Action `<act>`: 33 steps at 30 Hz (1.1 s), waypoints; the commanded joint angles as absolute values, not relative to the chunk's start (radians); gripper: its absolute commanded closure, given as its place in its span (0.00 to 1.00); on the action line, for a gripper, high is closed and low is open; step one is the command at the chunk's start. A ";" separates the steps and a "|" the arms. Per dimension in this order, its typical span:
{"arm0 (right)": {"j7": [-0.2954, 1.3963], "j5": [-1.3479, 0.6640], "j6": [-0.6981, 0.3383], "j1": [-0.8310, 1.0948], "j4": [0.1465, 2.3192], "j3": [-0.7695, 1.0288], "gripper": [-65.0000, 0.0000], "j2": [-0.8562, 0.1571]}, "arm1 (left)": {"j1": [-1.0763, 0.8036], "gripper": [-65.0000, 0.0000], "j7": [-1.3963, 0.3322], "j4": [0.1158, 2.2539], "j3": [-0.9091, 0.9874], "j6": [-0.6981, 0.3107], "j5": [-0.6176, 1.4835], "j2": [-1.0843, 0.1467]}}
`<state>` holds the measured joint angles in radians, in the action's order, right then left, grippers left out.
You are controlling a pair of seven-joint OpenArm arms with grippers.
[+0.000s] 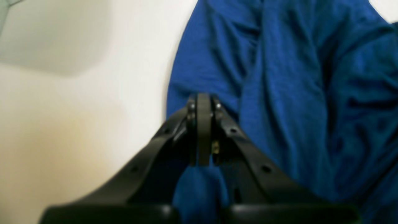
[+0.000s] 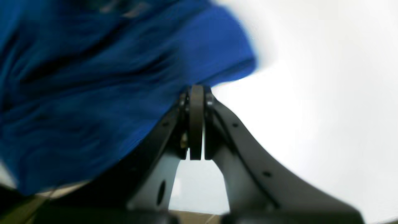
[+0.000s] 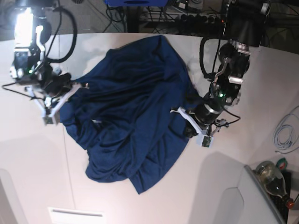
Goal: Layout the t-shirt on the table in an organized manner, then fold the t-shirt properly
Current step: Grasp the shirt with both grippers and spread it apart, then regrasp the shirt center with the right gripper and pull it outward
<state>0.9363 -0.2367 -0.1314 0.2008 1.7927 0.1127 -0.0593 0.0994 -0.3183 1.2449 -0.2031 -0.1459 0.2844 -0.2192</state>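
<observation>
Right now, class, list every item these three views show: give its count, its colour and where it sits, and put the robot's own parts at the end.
t-shirt: one, dark navy blue, spread rumpled across the middle of the table.
table: one, white, under everything, with a thin dark seam.
bottle: one, greenish glass, lying off the table at the base view's bottom right.
cable: one, pale coil, by the base view's right edge.
left hand: one, black, shut on the t-shirt's edge, on the base view's right.
right hand: one, black, shut at the t-shirt's opposite edge, on the base view's left.
</observation>
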 commanded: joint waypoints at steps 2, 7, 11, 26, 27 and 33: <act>0.875 -0.232 -0.128 0.220 1.793 0.025 1.00 -0.044 | 0.194 1.00 -0.295 1.145 -0.251 -0.145 0.288 -0.200; 0.782 -0.231 -0.124 0.160 1.581 -0.068 1.00 -0.031 | 0.320 1.00 -0.295 0.911 -0.394 -0.145 0.288 -0.166; 0.746 -0.231 -0.124 0.081 1.391 -0.021 1.00 -0.061 | 0.289 1.00 -0.295 0.871 -0.410 -0.145 0.288 -0.206; 0.618 -0.229 -0.128 -0.288 0.886 0.067 1.00 -0.255 | -0.099 1.00 -0.303 1.256 -0.259 -0.143 0.289 -0.268; 0.608 -0.229 -0.130 -0.315 0.866 0.065 1.00 -0.263 | -0.113 1.00 -0.303 1.293 -0.245 -0.143 0.289 -0.255; 0.648 -0.236 -0.194 -0.311 1.050 -0.004 1.00 -0.295 | -0.196 1.00 -0.312 1.537 -0.116 -0.143 0.292 -0.243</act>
